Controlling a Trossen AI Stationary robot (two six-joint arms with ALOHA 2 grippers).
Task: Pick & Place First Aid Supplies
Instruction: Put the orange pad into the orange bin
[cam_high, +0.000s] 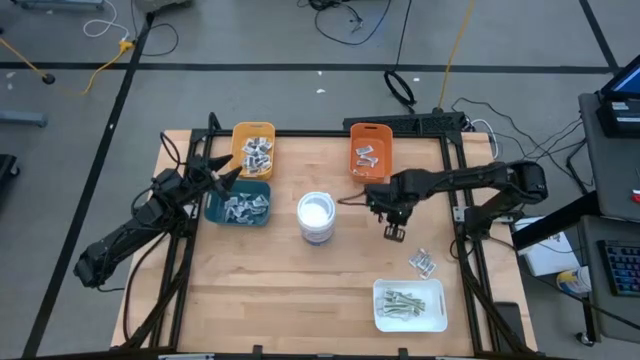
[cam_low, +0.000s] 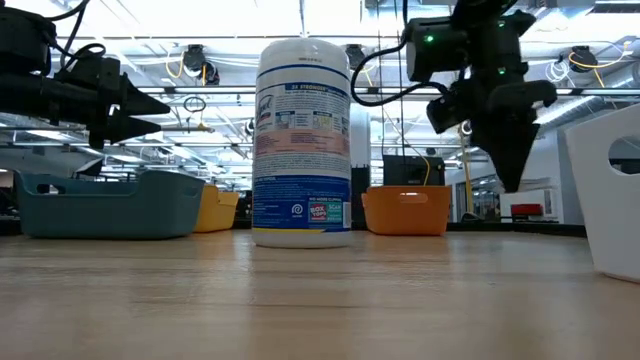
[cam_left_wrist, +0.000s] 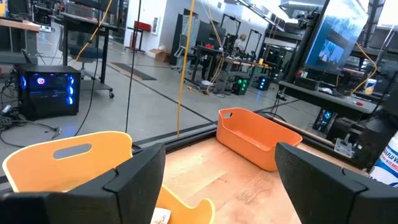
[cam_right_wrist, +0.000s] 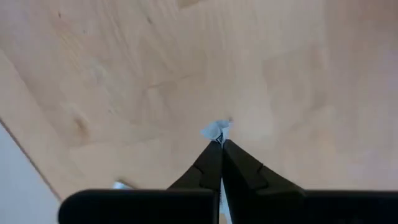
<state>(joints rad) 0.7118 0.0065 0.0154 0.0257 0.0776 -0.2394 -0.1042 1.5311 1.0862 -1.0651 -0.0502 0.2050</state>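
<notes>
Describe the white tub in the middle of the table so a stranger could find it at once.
Start at the wooden table and look to its centre, between the two arms. The white tub stands upright there, alone, right of the teal bin and below-left of the orange bin. It is the only round, tall, blue-labelled container; its neighbours are low rectangular bins.

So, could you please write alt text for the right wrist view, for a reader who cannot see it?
The right pincer, its two dark fingers pressed together, pinches a small pale packet at its tips, seen from the wrist looking down at the bare wooden table. A white edge shows at one corner.
</notes>
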